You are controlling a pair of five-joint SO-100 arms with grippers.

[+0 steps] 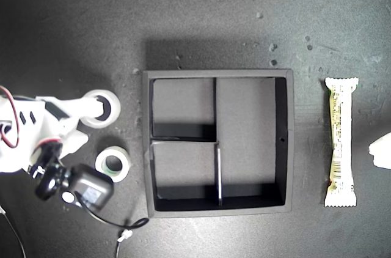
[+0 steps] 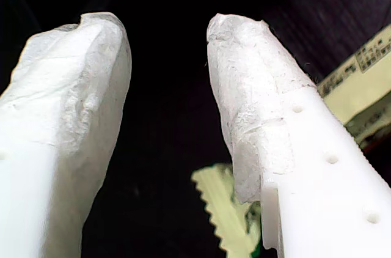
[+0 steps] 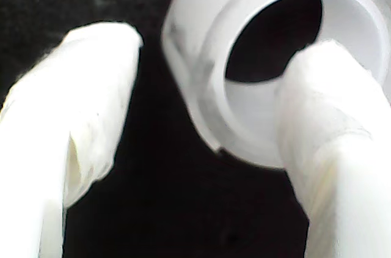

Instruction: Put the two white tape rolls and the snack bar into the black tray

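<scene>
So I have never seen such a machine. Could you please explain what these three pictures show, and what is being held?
The overhead picture looks down on a dark table. A white robot arm stands at its left; its gripper has one finger through the larger tape roll, jaws open, not yet clamped. The smaller tape roll lies beside it. The black tray is empty, and the snack bar lies right of it. The other two pictures come from cameras on the grippers: my second gripper at the roll, my first gripper open and empty above the bar.

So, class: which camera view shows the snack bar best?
The exterior view: the whole snack bar lies flat at that view's right, outside the black tray. The first wrist view catches only wrapper fragments; the second wrist view shows none.
</scene>
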